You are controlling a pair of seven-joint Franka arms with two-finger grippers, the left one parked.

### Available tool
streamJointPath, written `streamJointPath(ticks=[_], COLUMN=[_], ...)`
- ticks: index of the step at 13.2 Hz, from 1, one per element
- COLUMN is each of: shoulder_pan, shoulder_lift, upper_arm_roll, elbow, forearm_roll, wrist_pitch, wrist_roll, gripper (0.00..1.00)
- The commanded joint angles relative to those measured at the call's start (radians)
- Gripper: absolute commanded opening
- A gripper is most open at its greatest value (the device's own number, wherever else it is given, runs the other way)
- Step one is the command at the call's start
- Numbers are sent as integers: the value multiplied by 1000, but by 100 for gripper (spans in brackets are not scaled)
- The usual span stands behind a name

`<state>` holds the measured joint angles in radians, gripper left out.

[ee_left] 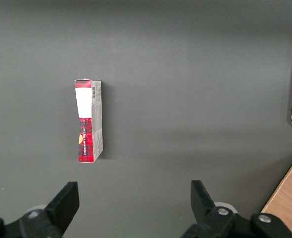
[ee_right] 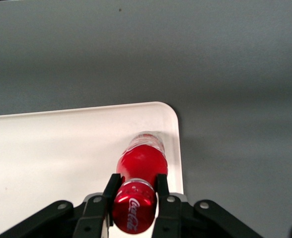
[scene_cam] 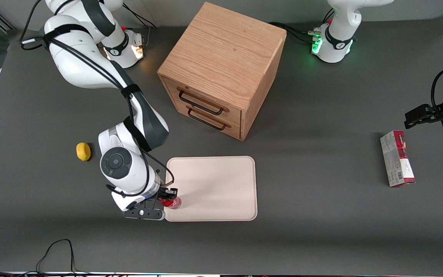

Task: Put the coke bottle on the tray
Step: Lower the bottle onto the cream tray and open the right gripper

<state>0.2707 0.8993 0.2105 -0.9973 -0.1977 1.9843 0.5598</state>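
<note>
The coke bottle (scene_cam: 173,202) is a small red bottle with a red cap. It stands upright over the tray's corner nearest the front camera at the working arm's end. In the right wrist view the bottle (ee_right: 142,161) has its clear base at the tray (ee_right: 61,148), close to the rounded corner; I cannot tell whether it touches. My right gripper (scene_cam: 167,201) is shut on the bottle's neck just under the cap, one finger on each side (ee_right: 137,181). The pale cream-pink tray (scene_cam: 214,184) lies flat in front of the drawer cabinet.
A wooden drawer cabinet (scene_cam: 221,65) stands farther from the front camera than the tray. A yellow lemon-like lump (scene_cam: 83,151) lies beside the working arm. A red-and-grey carton (scene_cam: 397,157) lies toward the parked arm's end, also in the left wrist view (ee_left: 89,121).
</note>
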Motion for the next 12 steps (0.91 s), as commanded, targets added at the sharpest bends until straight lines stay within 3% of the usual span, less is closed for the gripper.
streamJointPath(ticks=[1,2,4,5,9,11,12], shoulder_pan=[8,7,8,7,4,-1,-1], shoulder_lift=[7,7,6,1,-87,-248,-354], upper_arm_roll=[0,0,-2,-2,-10,-58,-101], elbow=[13,-1,-30,-32,-47,-192,-302], forearm_roll=[-26,-26,-29,-32,-71,-59,-19], wrist_pitch=[23,39,79,83,-6,-65,-70], wrist_roll=[14,25,28,28,9,-75,-130], gripper=[0,0,96,100,100,100,100])
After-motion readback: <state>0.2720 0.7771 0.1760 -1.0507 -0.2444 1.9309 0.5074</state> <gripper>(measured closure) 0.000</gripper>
